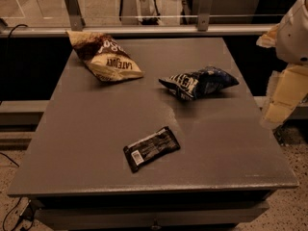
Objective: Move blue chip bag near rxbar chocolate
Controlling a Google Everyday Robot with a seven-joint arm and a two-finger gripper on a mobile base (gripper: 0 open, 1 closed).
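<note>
The blue chip bag [198,83] is a crumpled navy foil bag with white lettering, lying on its side at the right middle of the grey table [86,138]. The rxbar chocolate [151,148] is a small flat dark wrapper with a white barcode label at its left end, lying nearer the front, apart from the bag. My gripper [281,97] hangs at the far right of the view, beyond the table's right edge and right of the blue chip bag, touching nothing that I can see.
A tan-and-brown bag marked "LATE JULY" [106,57] lies at the table's back left. A rail with metal posts [72,6] runs behind the table. The white arm [296,28] fills the upper right corner.
</note>
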